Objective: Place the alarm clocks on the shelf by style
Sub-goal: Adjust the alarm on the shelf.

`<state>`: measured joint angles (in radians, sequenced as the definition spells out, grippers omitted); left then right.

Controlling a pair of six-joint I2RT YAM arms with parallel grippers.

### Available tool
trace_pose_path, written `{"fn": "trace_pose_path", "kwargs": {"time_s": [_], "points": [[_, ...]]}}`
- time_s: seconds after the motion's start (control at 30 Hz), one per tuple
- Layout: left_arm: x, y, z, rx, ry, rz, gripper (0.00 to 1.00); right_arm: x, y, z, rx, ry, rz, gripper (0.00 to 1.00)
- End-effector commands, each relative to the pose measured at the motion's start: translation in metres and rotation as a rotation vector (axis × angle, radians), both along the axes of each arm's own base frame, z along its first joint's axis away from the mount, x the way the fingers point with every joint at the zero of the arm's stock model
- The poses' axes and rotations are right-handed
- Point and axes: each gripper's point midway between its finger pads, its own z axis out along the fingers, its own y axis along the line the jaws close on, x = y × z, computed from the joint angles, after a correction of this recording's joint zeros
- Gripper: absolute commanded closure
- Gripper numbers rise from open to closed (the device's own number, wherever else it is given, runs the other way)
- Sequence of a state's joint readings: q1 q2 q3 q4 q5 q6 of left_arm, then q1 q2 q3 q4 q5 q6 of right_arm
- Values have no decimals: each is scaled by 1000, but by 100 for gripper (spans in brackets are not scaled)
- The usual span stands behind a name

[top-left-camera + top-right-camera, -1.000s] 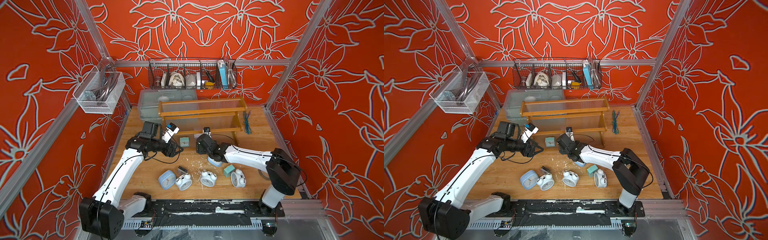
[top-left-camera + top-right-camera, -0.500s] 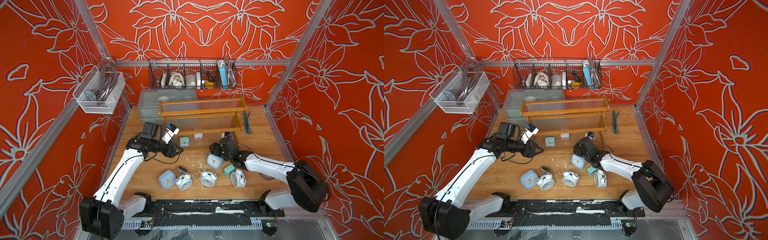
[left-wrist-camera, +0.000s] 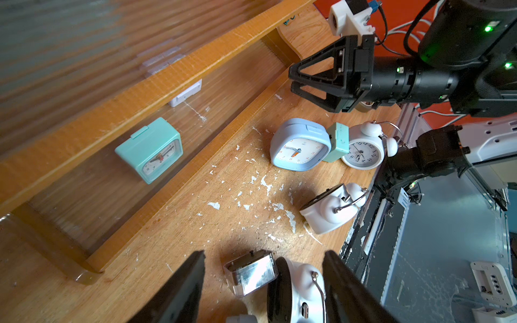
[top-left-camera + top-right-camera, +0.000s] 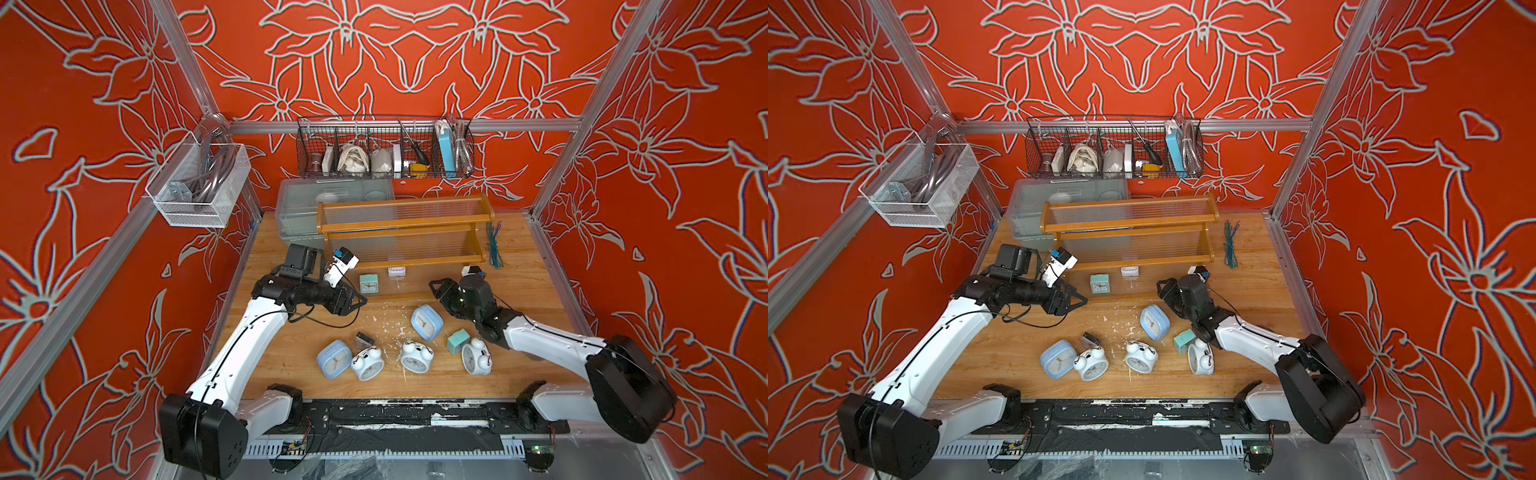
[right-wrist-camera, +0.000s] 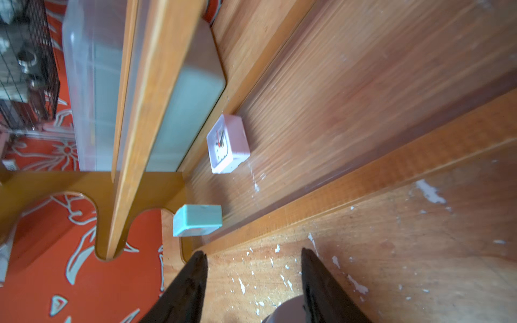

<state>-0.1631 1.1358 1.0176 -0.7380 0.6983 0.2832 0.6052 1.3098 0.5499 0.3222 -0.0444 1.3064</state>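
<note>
Right claw [image 4: 436, 291] is now clear of the shelf [image 4: 399, 224] — jaws parted, narrowing, empty. Whitish-lilac cube clock [image 4: 396, 272] stands released on the bottom tier at the claw's 10 o'clock, beside the teal cube [image 4: 366, 283]. Left claw [image 4: 355, 298] parted, empty. Seven clocks remain on the desk [image 4: 291, 374].

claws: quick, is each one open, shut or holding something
left claw: open, holding nothing
right claw: open, holding nothing
</note>
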Motion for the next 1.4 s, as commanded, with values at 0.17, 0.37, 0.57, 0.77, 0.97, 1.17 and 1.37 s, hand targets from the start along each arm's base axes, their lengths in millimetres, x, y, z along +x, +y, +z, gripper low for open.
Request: {"fn": "trace_pose_path", "kwargs": {"time_s": [0.17, 0.37, 0.57, 0.77, 0.97, 1.17, 1.37], "points": [[-2, 0, 1, -15, 0, -4, 32, 12, 17, -9, 219, 81, -25, 49], [-3, 1, 2, -12, -4, -2, 32, 35, 40, -19, 274, 91, 4, 50], [-4, 2, 2, -8, -3, 2, 33, 58, 66, -35, 312, 103, 54, 51], [-4, 2, 1, -8, 2, 5, 33, 75, 81, -45, 298, 106, 77, 50], [-3, 3, 1, -8, 3, 7, 33, 88, 93, -53, 305, 118, 97, 48], [-3, 3, 1, -9, 3, 10, 33, 92, 95, -61, 276, 147, 90, 43], [-4, 4, 2, -10, 2, 12, 33, 90, 91, -78, 228, 206, 65, 44]]}}
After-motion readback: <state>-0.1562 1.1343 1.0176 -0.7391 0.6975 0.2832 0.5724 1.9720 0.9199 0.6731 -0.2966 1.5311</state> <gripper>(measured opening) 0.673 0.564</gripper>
